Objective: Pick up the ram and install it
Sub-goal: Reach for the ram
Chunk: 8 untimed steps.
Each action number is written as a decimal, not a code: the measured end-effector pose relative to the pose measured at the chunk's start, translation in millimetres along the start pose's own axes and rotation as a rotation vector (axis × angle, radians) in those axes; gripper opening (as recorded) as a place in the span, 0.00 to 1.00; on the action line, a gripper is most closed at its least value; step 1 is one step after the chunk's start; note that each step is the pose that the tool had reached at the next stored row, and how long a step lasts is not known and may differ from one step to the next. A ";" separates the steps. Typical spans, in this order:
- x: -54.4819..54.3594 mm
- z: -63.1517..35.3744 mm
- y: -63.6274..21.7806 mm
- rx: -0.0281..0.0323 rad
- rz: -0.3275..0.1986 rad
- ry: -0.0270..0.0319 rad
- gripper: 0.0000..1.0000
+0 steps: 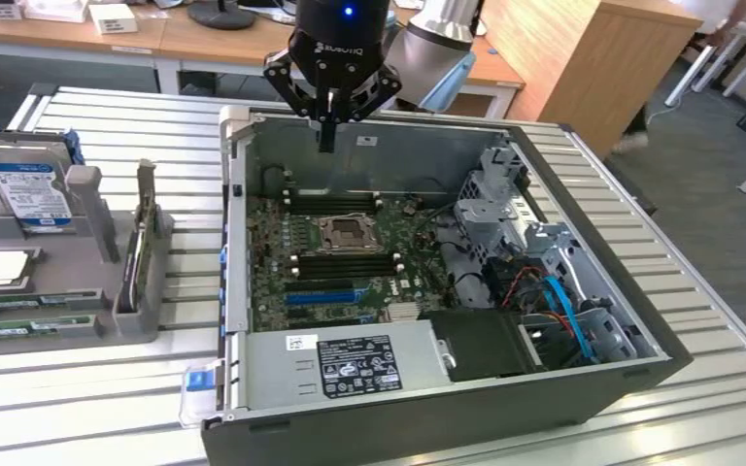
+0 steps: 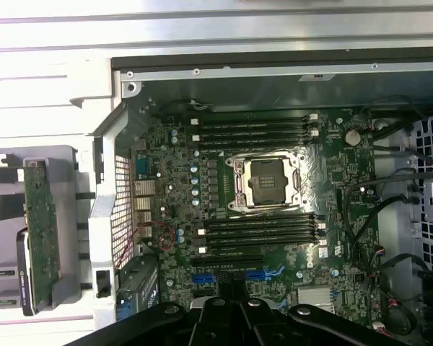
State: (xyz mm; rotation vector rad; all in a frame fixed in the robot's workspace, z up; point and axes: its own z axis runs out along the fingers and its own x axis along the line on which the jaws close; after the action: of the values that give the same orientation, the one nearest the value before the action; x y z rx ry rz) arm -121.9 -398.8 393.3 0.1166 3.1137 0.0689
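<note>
The ram (image 1: 30,328) lies as flat green sticks with white stickers at the front of the grey holder (image 1: 88,291), on the exterior view's left. My gripper (image 1: 327,144) hangs shut over the motherboard in the open computer case (image 1: 236,223), well away from the ram, with nothing between its fingers. In the wrist view my gripper (image 2: 231,306) sits above the motherboard (image 2: 274,216), whose black memory slots (image 2: 256,130) run on both sides of the processor socket (image 2: 265,180).
A hard drive (image 1: 30,189) with a blue-white label stands at the back of the holder, and a square silver processor (image 1: 0,267) lies in front of it. A green board (image 2: 40,231) stands on edge in the holder beside the case. Cables and a drive cage (image 1: 528,252) crowd the case's right side.
</note>
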 end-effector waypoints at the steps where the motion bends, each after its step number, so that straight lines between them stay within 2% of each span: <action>1: 0.0 0.0 0.0 0.0000 0.000 -0.0001 0.11; 8: 10.0 -0.1 -0.7 0.0000 0.000 -0.0001 0.11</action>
State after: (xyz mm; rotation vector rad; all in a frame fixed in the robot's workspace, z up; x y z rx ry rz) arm -132.0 -398.8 393.2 0.1168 3.1136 0.0688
